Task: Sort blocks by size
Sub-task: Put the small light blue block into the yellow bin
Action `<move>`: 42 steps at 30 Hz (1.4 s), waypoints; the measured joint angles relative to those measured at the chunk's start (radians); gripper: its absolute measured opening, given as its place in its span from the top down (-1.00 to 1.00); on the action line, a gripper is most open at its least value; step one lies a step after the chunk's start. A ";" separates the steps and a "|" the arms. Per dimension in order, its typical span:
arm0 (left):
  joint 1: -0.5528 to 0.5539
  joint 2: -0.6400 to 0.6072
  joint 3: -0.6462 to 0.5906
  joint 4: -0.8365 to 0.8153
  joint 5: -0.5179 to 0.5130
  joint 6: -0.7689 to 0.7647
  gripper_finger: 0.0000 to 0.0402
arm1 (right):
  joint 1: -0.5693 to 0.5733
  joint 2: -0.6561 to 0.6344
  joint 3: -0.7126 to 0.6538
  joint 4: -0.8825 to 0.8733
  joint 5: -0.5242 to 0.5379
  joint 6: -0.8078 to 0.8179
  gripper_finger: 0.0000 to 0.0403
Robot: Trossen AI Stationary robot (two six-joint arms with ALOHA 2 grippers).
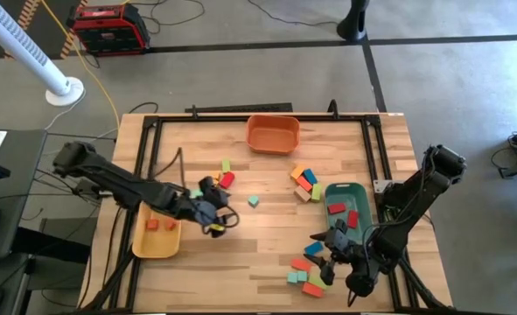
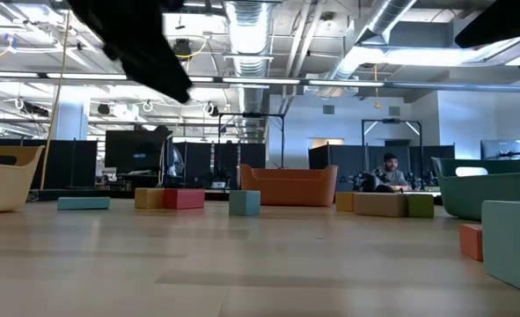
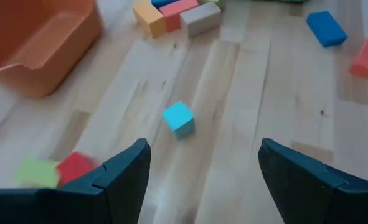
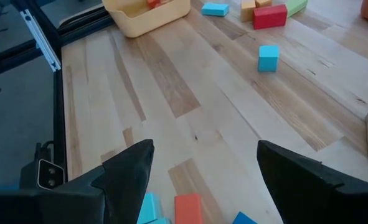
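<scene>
The blocks lie scattered over the table (image 1: pixel 267 254) in loose groups: a lone light-blue cube (image 1: pixel 253 201) near the middle, a red and green cluster (image 1: pixel 226 177) to its left, a mixed heap (image 1: pixel 304 183) beside the green tray (image 1: pixel 341 189), and a spread near the front edge (image 1: pixel 307 278) under the right arm. Only the high view shows that two orange blocks (image 1: pixel 160 224) sit in the yellow tray (image 1: pixel 144 247) and red ones in the green tray — the low view sees just tray walls and a row of blocks standing level. The left gripper (image 1: pixel 213 210) hovers beside the red and green cluster, its fingers (image 3: pixel 124 174) spread wide and empty, the cube (image 3: pixel 179 119) ahead of them on bare wood. The right gripper (image 1: pixel 328 256) hangs over the front spread, fingers (image 4: pixel 127 171) likewise parted and empty. Between the cube and the front edge the boards are open; the orange tray (image 1: pixel 272 134) stands at the far edge.
</scene>
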 joint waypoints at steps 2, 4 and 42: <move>0.022 0.058 0.000 0.063 0.033 0.017 -0.42 | 0.002 0.000 0.000 0.003 0.000 0.000 -0.57; 0.041 0.119 0.000 0.133 0.066 0.025 -0.42 | 0.007 0.000 0.000 0.003 0.000 0.000 -0.57; 0.194 0.564 0.135 0.313 0.005 0.074 0.38 | 0.013 0.000 0.000 0.019 -0.003 -0.007 -0.57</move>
